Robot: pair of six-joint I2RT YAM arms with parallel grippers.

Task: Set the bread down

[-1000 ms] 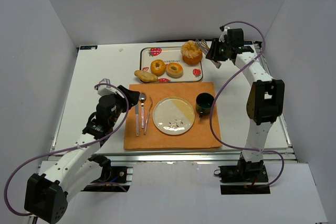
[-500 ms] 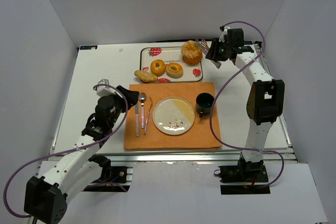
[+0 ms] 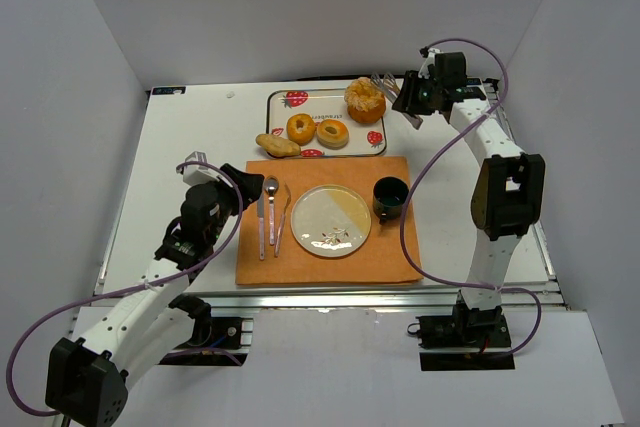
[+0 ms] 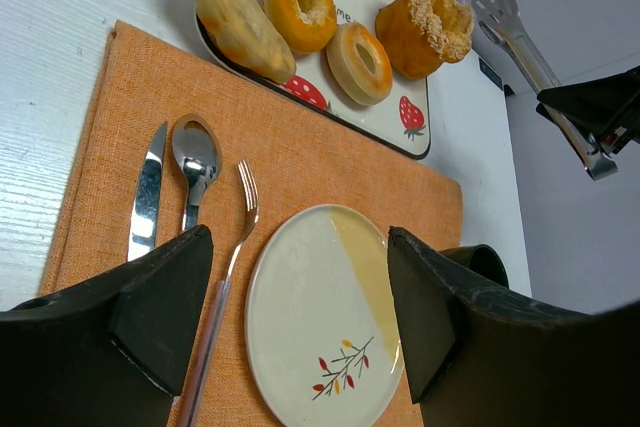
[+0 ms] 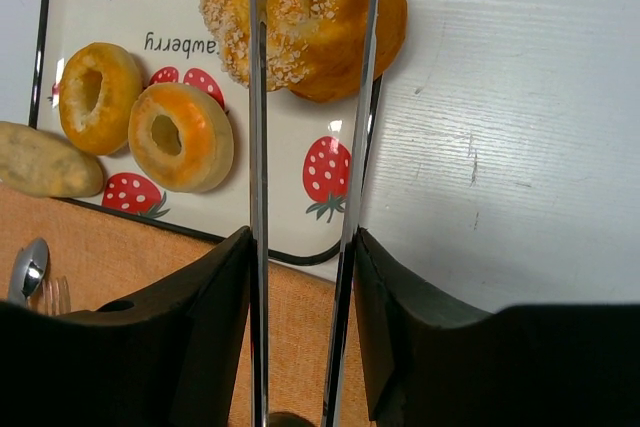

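White-walled booth, white worktop (image 3: pixel 190 147). Orange placemat (image 3: pixel 380 257) sits near-centre w/ plate (image 3: pixel 320 209). Cup (image 3: pixel 390 197) is just right of plate; knife (image 3: pixel 261 222), spoon (image 3: pixel 271 202) and fork (image 3: pixel 282 217) lie left of it. Strawberry tray (image 3: pixel 320 103) lies along mat's far edge. It holds 2 ring breads (image 3: pixel 301 128) mid-tray, a long roll (image 3: pixel 277 145) overhanging the near-left corner, and a sugared bun (image 3: pixel 365 100) at the far-right corner. Bun looks like the bread to move; nothing on plate yet.

R gripper (image 3: pixel 410 105) is just off tray's far-right corner, jaws about half closed on handles of metal tongs (image 5: pixel 258 147). Wrist view: tong arms apart, running over bun's top. Tips are out of frame, so can't tell if touching. L gripper (image 4: pixel 298 312) is fully wide, holds nothing, hovers by mat's left edge near cutlery.

Risks, as I judge:
- Tong gap looks narrower than bun, so arms may ride on crust, dent it or skid off.
- Bun sits right at rim, so a sideways shove could tip it onto worktop.
- Weak squeeze = drop mid-carry.
- Cup is close to plate; a low carry could clip it.
- Tongs may twist in jaws.
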